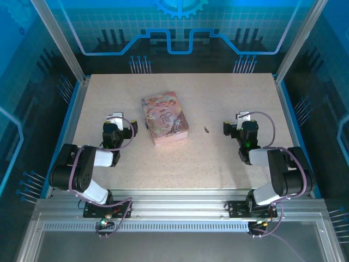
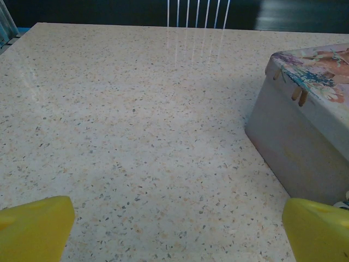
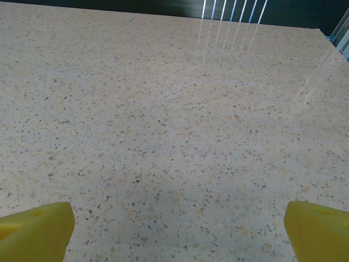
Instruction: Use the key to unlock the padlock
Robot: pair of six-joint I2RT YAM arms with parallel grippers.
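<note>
The speckled table (image 1: pixel 229 158) carries everything. The left arm (image 1: pixel 82 169) and right arm (image 1: pixel 278 169) are folded low by the near edge, forearms reaching toward the far edge. A pink tin (image 1: pixel 165 118) lies left of the table's middle. The left tool (image 2: pixel 177 229) hangs just left of the tin, yellow fingertips spread wide and empty. The right tool (image 3: pixel 177 232) is likewise wide apart, holding nothing. The key (image 1: pixel 206 130), a tiny dark sliver, lies between the tin and the right tool, its long axis roughly near-to-far.
</note>
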